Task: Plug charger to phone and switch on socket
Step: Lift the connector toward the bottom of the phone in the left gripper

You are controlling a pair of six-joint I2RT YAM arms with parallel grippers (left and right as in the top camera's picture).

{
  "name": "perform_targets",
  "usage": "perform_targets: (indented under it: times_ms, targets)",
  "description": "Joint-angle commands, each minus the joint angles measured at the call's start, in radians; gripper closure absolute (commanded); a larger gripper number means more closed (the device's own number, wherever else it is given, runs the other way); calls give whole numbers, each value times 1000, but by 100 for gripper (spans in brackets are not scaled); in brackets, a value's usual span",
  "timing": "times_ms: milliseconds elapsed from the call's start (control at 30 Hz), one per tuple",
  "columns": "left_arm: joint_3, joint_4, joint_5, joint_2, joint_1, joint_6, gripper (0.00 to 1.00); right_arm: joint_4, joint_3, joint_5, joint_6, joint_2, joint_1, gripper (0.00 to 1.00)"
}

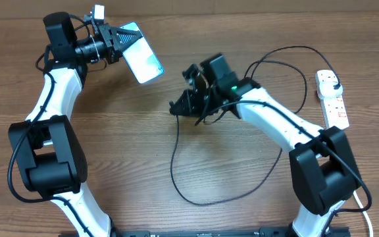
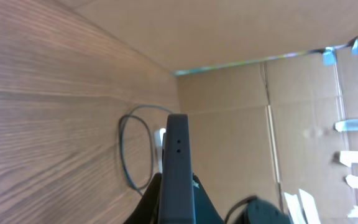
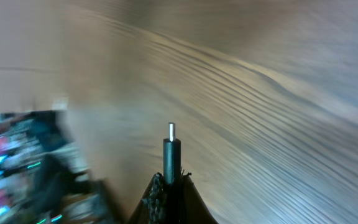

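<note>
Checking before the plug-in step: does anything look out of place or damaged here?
Nothing looks damaged. The phone is held tilted in the left gripper, and the charger cable sprawls in loose loops, its tip in the right gripper. That suits the task.

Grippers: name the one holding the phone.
The left gripper, clamped on one end of the phone; the right gripper pinches the charger at its connector tip instead.
</note>
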Motion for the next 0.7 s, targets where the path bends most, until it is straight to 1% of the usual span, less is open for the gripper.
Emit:
perform_targets:
  times_ms: [0, 100, 200, 267, 333, 433, 500, 533, 667]
  targets:
    - [10, 165, 121, 0, -1, -207, 96, 101, 21, -373, -15, -40, -45, 96]
    - [10, 266, 156, 0, -6, -271, 96, 161, 21, -459, -16, -40, -63, 96]
    - [10, 363, 188, 0, -14, -310, 96, 248, 21, -543, -15, -39, -69, 96]
    - [10, 415, 184, 0, -21, -368, 96, 295, 21, -544, 30, -39, -69, 96]
    - [10, 456, 146, 0, -26, -433, 96, 357, 21, -544, 80, -40, -69, 96]
    - [10, 501, 120, 0, -27, -504, 96, 464, 21, -540, 171, -40, -69, 96]
    - [10, 504, 100, 0, -27, -555, 96, 547, 21, -533, 236, -39, -69, 96]
    - [10, 504, 88, 0, -27, -568, 96, 595, 21, -510, 288, -39, -69, 96]
    - [10, 504, 42, 0, -27, -575, 96, 693, 21, -450, 420, -40, -69, 96]
